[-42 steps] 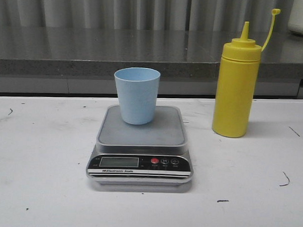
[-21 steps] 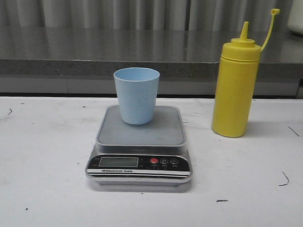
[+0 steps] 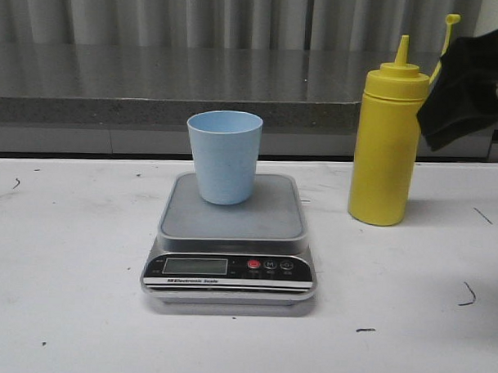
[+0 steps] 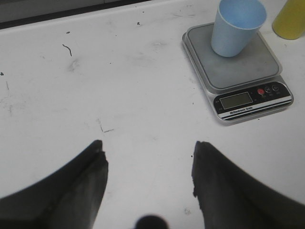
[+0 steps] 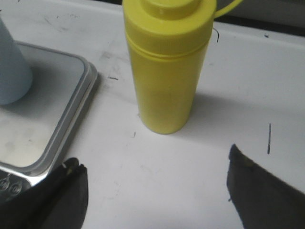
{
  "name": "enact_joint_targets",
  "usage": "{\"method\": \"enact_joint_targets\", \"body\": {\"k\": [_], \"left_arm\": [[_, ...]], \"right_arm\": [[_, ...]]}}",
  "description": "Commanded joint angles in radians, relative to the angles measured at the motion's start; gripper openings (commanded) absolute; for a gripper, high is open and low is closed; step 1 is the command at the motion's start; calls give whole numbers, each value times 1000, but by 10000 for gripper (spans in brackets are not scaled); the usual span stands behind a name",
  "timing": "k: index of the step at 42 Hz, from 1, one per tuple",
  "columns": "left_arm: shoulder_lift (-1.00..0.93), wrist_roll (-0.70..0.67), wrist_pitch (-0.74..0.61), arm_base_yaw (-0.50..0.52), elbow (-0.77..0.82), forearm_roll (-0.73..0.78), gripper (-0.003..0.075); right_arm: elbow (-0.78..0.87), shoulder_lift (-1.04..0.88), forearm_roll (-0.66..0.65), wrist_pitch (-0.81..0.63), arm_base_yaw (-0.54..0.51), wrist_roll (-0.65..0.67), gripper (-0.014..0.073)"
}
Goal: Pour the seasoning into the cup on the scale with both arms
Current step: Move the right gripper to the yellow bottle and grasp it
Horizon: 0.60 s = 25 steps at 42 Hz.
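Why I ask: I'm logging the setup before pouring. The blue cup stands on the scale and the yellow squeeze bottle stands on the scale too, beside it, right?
Not quite. The blue cup stands on the scale, but the yellow squeeze bottle stands on the table, beside the scale. The front view shows this.

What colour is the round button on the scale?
Red button on the scale; clearest in the front view.

Scale (image 3: 231, 235) front panel carries a white strip reading "Electronic Scale", below the LCD (image 3: 195, 266); same strip shows in the left wrist view, too small to read there. LCD blank, no digits. Middle button (image 3: 269, 265) looks like "M"; other button marks illegible. No other text.
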Motion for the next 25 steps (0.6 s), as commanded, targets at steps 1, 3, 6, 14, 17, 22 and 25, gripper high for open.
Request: {"method": "enact_joint_targets", "body": {"k": [1, 3, 6, 14, 17, 22, 25], "left_arm": [[2, -6, -68, 3, -25, -9, 386], [2, -6, -68, 3, -25, -9, 386], [2, -6, -68, 3, -25, -9, 386], [2, -6, -68, 3, -25, -9, 386], [2, -6, -68, 3, -25, -9, 386], [2, -6, -68, 3, -25, -9, 386], [2, -6, -68, 3, -25, -9, 386]], "right_arm": [[54, 20, 3, -268, 10, -11, 614], [103, 43, 3, -371, 15, -11, 614], [149, 83, 2, -512, 15, -10, 614], [173, 211, -12, -714, 15, 9, 614], [173, 258, -28, -788, 15, 34, 614], [173, 331, -62, -918, 15, 96, 614], [173, 374, -62, -999, 15, 100, 614]]}}
